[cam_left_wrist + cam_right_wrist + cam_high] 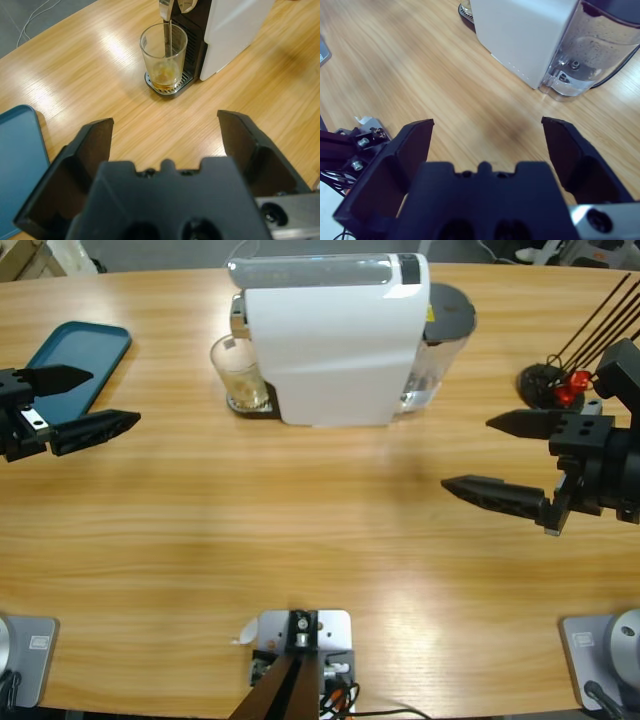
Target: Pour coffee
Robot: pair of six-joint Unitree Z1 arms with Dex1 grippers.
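Both hands spread, empty; take the tumbler (pixel 163 57) mid-wall, your glass is slick, fragile, light with little coffee (pixel 164 80).

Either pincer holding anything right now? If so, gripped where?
Nothing is held. The left pincer and right pincer are both open over bare table. The glass tumbler stands ungripped under the coffee machine spout.
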